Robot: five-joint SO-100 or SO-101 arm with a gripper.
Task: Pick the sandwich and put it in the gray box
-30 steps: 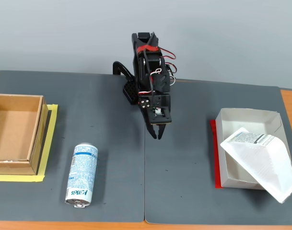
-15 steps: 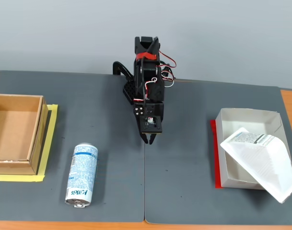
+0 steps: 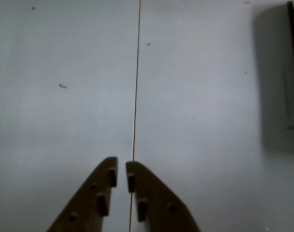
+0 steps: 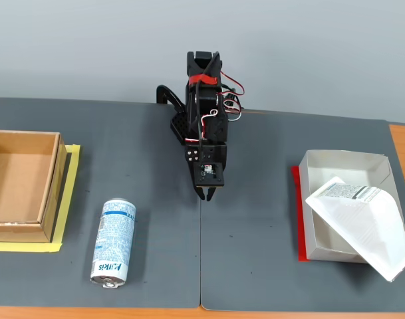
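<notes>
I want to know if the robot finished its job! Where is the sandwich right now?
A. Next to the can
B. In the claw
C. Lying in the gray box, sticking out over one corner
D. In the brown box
C. In the fixed view the sandwich lies tilted in the gray box, overhanging its near right corner, while the claw is empty and far off at the middle of the mat.

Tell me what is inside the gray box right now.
In the fixed view the sandwich lies tilted in the gray box, its lower corner overhanging the front wall. The floor beneath it is hidden; the visible rest holds nothing else.
</notes>
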